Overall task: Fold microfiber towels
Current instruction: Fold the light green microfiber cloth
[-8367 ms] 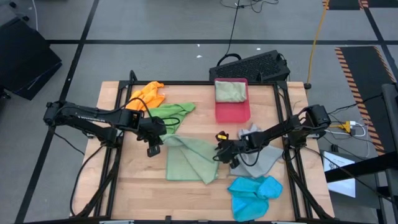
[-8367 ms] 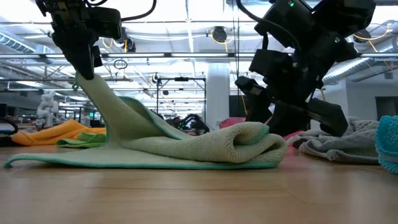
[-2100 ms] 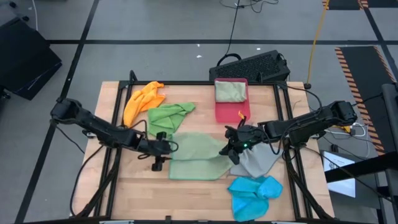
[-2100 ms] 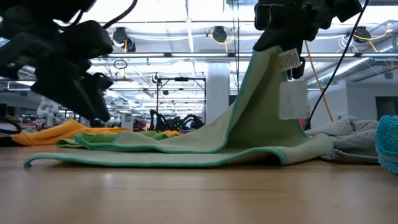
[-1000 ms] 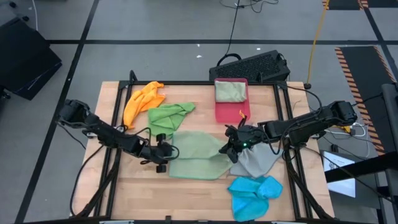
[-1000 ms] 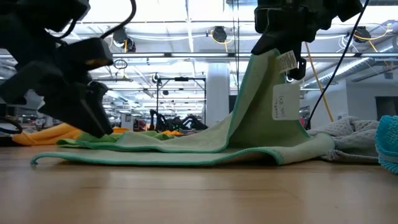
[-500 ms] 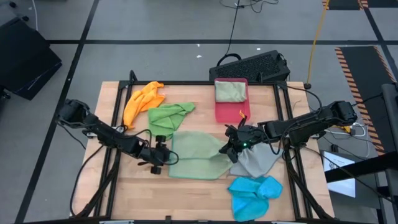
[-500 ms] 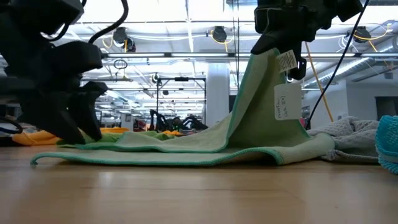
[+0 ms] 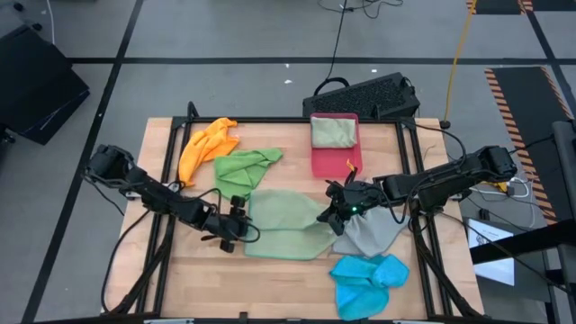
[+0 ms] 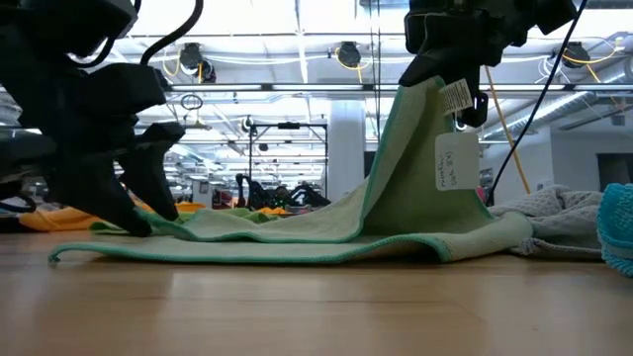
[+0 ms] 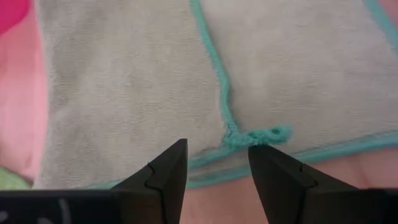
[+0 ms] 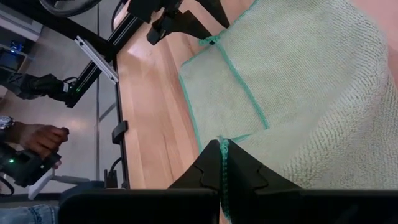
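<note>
wooden table (image 9: 198,270) – lit hall behind | left gripper (image 11: 217,163) jaws apart (at hem) | right gripper (image 9: 331,213) clamped – sage towel (image 9: 283,220)

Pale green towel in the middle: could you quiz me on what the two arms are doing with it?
1. True or false: the right gripper holds one corner of the pale sage green towel lifted off the table.
2. The left gripper is: A) open at the towel's left edge, B) shut on the orange towel, C) over the pink-red tray.
3. Which towel lies nearest the table's front edge?

Key: 1 true. 2 A. 3 the bright blue towel.
</note>
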